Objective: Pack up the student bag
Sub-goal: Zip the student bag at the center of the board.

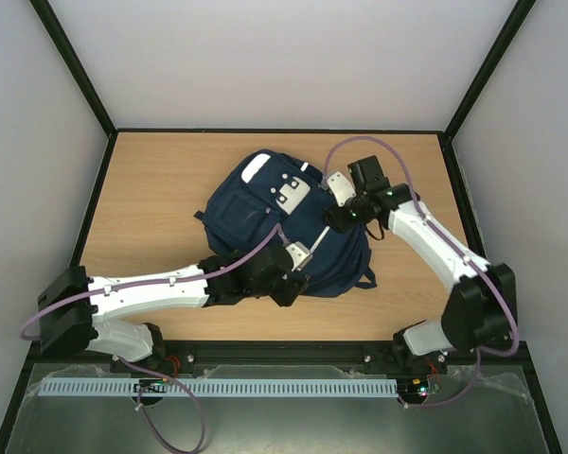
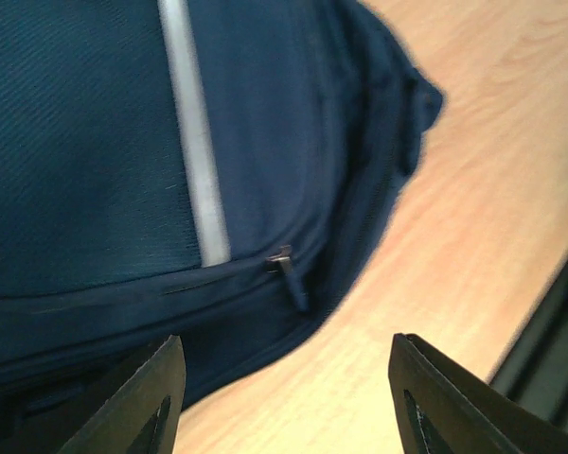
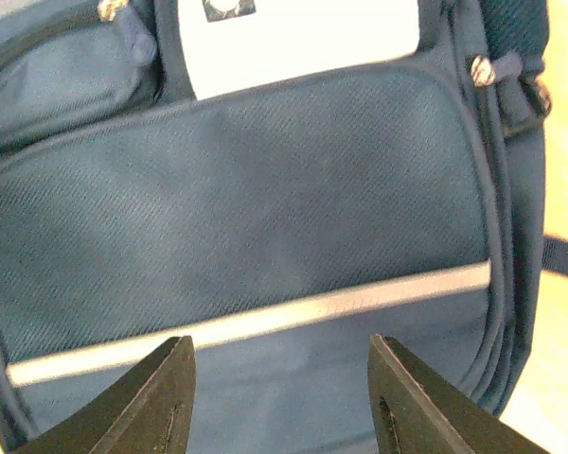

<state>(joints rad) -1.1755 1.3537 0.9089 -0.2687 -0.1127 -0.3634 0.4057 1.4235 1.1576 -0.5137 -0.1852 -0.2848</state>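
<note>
The student bag (image 1: 265, 213), a navy backpack with a white stripe and grey-white patches, lies flat mid-table. My left gripper (image 1: 298, 274) is open and empty at the bag's near edge; in the left wrist view its fingers (image 2: 151, 397) frame the bag's corner (image 2: 104, 170) and a zipper pull (image 2: 282, 259). My right gripper (image 1: 329, 216) is open and empty above the bag's right side; in the right wrist view the gripper (image 3: 279, 402) hovers over the front pocket (image 3: 246, 208) and its reflective stripe (image 3: 265, 320). No books show.
The wooden table (image 1: 151, 180) is ringed by a black frame and white walls. A dark strap (image 1: 364, 281) trails from the bag's near right. A black rail (image 1: 284, 355) runs along the near edge by the arm bases.
</note>
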